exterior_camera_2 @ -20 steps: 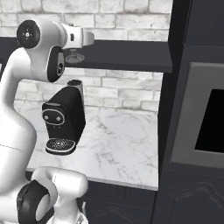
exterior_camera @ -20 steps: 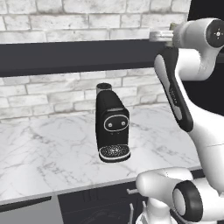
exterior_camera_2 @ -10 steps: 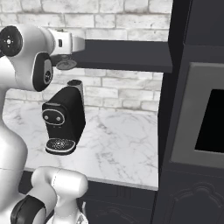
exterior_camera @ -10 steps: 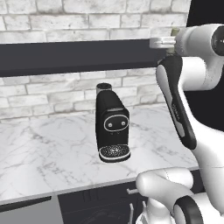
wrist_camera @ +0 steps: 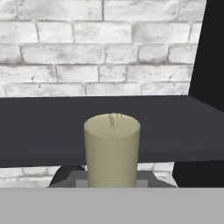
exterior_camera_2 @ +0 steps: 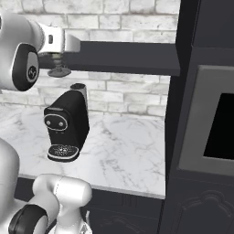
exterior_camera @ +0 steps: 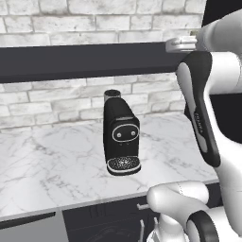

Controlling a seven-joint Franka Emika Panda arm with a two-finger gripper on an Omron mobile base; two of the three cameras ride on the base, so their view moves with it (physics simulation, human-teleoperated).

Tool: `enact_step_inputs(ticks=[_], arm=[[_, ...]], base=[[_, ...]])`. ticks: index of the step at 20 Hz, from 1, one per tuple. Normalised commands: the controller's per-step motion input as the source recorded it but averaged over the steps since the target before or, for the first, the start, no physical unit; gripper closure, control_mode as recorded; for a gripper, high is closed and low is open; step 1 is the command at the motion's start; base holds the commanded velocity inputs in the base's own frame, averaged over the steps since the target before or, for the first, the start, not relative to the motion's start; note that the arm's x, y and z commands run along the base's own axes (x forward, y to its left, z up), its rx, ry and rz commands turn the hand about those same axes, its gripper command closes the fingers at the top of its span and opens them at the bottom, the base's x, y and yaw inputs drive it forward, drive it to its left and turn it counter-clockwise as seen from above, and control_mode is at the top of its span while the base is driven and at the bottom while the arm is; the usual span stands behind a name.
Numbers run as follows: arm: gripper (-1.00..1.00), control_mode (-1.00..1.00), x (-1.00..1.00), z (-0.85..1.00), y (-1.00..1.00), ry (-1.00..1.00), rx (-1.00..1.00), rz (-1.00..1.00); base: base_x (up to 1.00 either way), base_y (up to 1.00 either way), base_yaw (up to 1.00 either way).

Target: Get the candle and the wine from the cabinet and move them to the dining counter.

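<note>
Candle [wrist_camera: 112,148] sits clamped in the closed gripper [wrist_camera: 112,183], its round dark holder hanging just in front of the dark cabinet [exterior_camera_2: 123,57] shelf edge, above the marble worktop [exterior_camera: 56,165] and the black coffee machine [exterior_camera: 121,137]. The grip looks narrow and low on the taper, so a fast swing toward the dining counter could tip or slip it, and the holder's base might clip the shelf lip if the arm turns too soon. Compared with a second ago, the arm has folded back, the hand drawn away from the shelf; the base appears unmoved.
</note>
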Motion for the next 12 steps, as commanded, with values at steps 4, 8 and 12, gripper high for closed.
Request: enact_step_inputs(ticks=[4,8,12], arm=[[1.00,-1.00,-0.39,0.00,0.00,0.01,0.00,0.00],[1.00,-1.00,-0.28,0.00,0.00,0.04,0.00,0.00],[1.00,-1.00,-0.29,0.00,0.00,0.06,0.00,0.00]], base=[[0.00,0.00,0.00],[0.00,0.00,0.00],[0.00,0.00,0.00]])
